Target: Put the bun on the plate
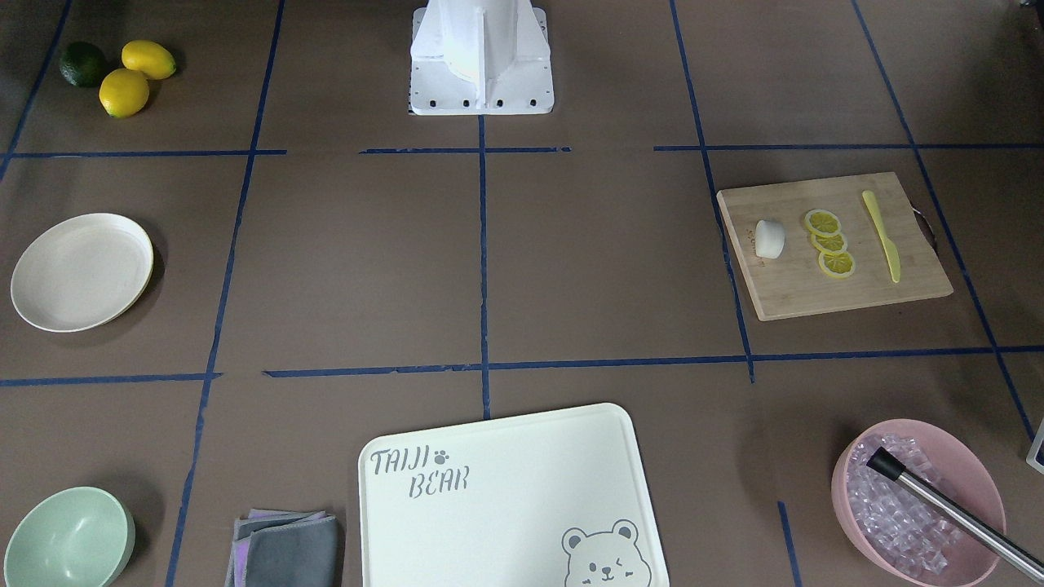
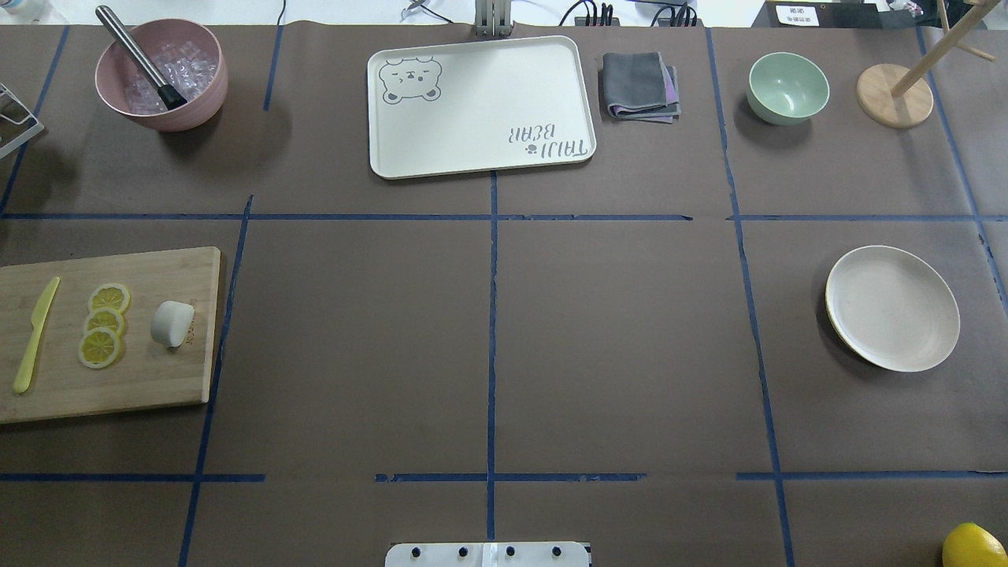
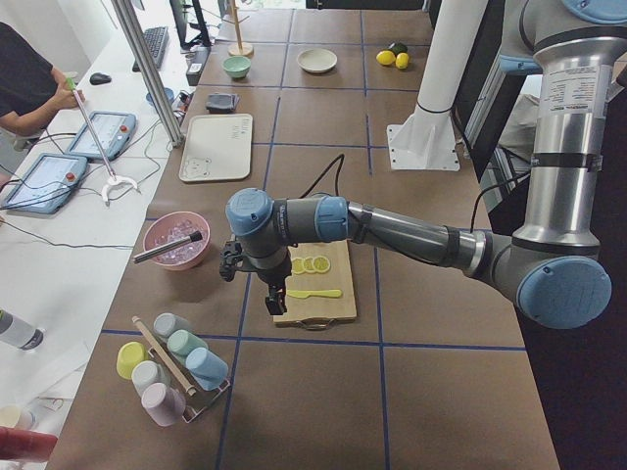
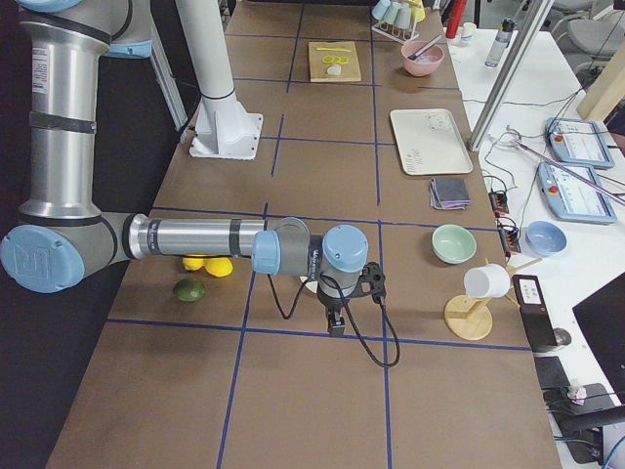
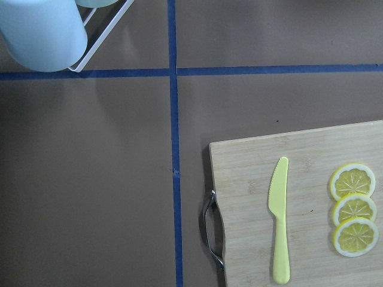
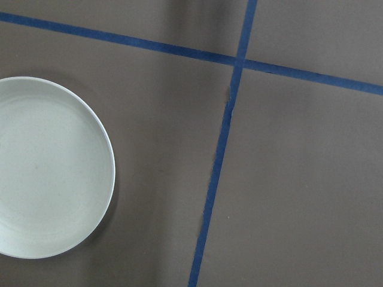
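**Bun on the cutting board, plate far across the desk**

The bun (image 2: 172,323) lies on the wooden cutting board (image 2: 150,378), on the robot's left side of the desk (image 2: 614,339). It is a small white lump near the board's inner edge. It sits just beside a row of three lemon slices (image 2: 104,324) without touching them. On the far side of the slices a yellow knife (image 2: 35,335) lies parallel to the row.

The plate (image 2: 892,309) sits on the robot's right side, well apart from the board, with the desk's middle squares between them.

The left arm (image 3: 392,230) reaches out over the board's outer end with its wrist turned down. The left jaws hang above the knife's end of the board, apart from the bun. They show in the left side view alone, and they are open. The left wrist camera looks down on the knife, the slices and the board's metal handle (image 5: 210,230).

The right arm (image 4: 195,237) extends low across the desk, and its wrist hides most of the plate in the right side view. The right jaws point down near the plate. Only that side view shows them, and they are open too. The right wrist camera has the plate at its left edge, beside a crossing of blue tape lines (image 6: 239,60).

Along the far edge stand a pink bowl (image 2: 201,98) of ice, the "TAIJI BEAR" tray (image 2: 480,134), a folded grey cloth (image 2: 639,85) and a mint-green bowl (image 2: 787,87).
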### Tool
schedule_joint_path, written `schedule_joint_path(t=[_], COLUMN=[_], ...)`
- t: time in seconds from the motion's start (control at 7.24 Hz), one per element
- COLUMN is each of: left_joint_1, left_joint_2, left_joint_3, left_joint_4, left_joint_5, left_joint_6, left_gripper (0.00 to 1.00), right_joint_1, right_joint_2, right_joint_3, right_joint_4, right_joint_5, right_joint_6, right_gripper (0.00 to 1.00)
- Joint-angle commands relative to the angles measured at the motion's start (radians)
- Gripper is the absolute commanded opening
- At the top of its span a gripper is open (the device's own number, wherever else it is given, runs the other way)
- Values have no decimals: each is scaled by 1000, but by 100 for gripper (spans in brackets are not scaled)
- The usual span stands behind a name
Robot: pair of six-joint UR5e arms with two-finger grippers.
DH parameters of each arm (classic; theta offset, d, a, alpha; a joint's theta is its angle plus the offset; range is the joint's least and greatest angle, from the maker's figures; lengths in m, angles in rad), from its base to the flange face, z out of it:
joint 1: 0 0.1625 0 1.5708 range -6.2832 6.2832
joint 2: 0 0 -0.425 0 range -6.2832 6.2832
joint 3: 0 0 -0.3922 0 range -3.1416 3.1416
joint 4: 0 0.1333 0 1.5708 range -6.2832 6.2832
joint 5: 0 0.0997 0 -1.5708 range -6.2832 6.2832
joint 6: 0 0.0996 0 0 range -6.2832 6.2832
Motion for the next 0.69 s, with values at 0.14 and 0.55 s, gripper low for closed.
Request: schedule_joint_path(t=[0.14, 0.55], left_joint_1=[0, 1], left_joint_2=[48, 55], left_joint_3=[2, 3], left_joint_4=[-143, -171], left_joint_5=[6, -1], left_joint_6=[-3, -5], left_gripper=[100, 100], right_joint_1=[-126, -261], right_joint_2=[-9, -11], right_joint_3=[-5, -124], right_joint_4=[164, 549], right_joint_5=[34, 15], right_joint_6=[361, 732], right_gripper=[100, 99])
